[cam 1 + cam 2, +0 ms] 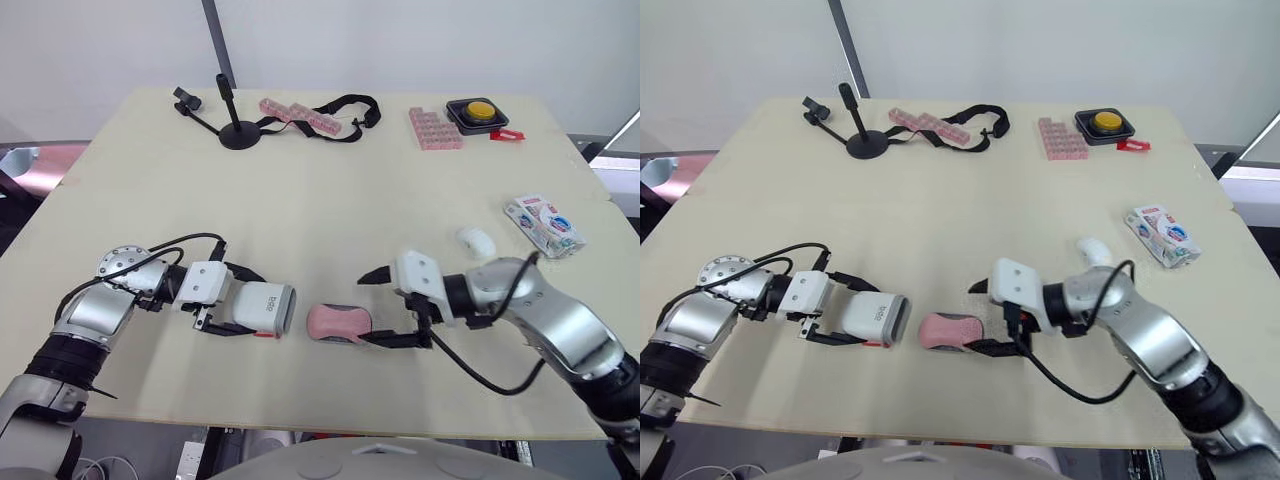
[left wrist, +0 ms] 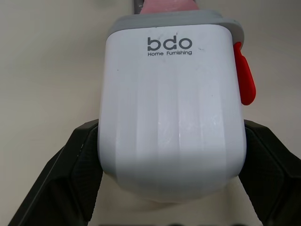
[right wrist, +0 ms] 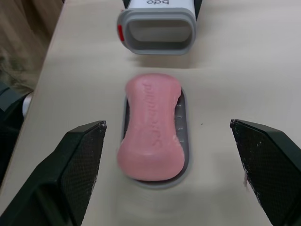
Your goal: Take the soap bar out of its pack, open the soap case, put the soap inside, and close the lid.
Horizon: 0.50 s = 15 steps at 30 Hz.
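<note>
Head views: the left pincer (image 1: 240,303) clamps the white soap case shell (image 1: 262,308), which lies on its side on the worktop (image 1: 320,180). The pink soap bar (image 1: 335,322) lies just beside the shell's mouth, between the spread fingers of the right pincer (image 1: 372,310), and the soap pack (image 1: 544,225) sits well apart. The left wrist view adds a red tab (image 2: 244,75) on the shell, while the right wrist view shows the soap resting on a grey tray (image 3: 181,127) and the shell's mouth hollow.

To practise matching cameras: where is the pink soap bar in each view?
Left eye view: soap bar low centre, right of the white case cover.
Right eye view: low centre, beside that cover.
Left wrist view: pink edge beyond the cover.
Right wrist view: middle, on its grey tray.
Shared landmark: the cover.
</note>
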Each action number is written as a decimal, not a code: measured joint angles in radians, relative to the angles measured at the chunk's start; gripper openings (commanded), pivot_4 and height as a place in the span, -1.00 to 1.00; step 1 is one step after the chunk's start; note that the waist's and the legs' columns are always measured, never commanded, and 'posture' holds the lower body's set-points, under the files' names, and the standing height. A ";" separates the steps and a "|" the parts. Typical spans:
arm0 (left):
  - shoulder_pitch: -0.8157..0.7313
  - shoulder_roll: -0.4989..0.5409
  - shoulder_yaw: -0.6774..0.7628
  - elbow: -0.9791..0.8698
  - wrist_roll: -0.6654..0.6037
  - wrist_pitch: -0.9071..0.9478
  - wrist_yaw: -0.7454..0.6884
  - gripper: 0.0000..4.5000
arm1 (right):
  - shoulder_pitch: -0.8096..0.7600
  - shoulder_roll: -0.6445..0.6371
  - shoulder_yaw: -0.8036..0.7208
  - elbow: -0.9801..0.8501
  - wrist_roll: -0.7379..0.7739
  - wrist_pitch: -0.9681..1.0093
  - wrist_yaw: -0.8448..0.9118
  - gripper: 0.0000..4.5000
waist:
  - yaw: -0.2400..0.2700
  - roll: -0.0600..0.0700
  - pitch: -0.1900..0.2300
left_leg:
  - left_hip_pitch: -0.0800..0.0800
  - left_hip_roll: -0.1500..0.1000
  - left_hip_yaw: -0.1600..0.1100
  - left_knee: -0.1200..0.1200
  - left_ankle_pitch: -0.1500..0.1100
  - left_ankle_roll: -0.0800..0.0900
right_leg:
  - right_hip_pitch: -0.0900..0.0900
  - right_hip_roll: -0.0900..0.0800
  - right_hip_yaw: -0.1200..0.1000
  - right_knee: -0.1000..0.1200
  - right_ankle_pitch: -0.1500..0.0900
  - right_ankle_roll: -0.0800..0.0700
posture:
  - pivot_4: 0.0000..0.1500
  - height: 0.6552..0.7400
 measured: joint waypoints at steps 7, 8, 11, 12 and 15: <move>0.016 0.000 0.000 -0.010 0.002 0.005 0.006 0.54 | -0.050 0.057 0.094 -0.006 -0.032 0.149 -0.077 1.00 | 0.003 0.000 0.000 | -0.001 0.000 0.000 0.000 -0.001 -0.001 | 0.000 0.000 0.000 0.001 0.000 0.000 | 1.00 1.00; 0.016 0.001 0.000 -0.011 0.002 0.006 0.007 0.54 | -0.052 0.059 0.101 -0.024 -0.032 0.170 -0.088 1.00 | 0.003 0.000 0.000 | 0.000 0.000 0.000 0.000 -0.001 -0.001 | 0.000 0.000 0.000 0.001 0.000 0.000 | 1.00 1.00; 0.016 0.001 0.000 -0.012 0.003 0.008 0.008 0.54 | -0.058 0.070 0.113 -0.048 -0.032 0.206 -0.112 1.00 | 0.001 0.000 0.000 | 0.000 0.000 0.000 -0.001 0.000 -0.002 | 0.000 0.000 0.000 0.000 0.000 0.000 | 1.00 1.00; 0.016 0.001 0.000 -0.012 0.003 0.009 0.008 0.54 | -0.059 0.078 0.124 -0.052 -0.033 0.223 -0.122 1.00 | 0.001 0.000 0.000 | 0.000 0.000 0.000 -0.001 0.000 -0.002 | 0.000 0.001 0.000 0.000 0.000 0.000 | 1.00 1.00; 0.014 0.001 0.000 -0.008 0.005 0.016 0.010 0.54 | -0.064 0.079 0.144 -0.067 -0.033 0.271 -0.142 1.00 | 0.002 0.000 0.000 | 0.000 0.000 0.000 -0.001 0.000 -0.002 | 0.000 0.001 0.000 0.000 0.000 0.000 | 1.00 1.00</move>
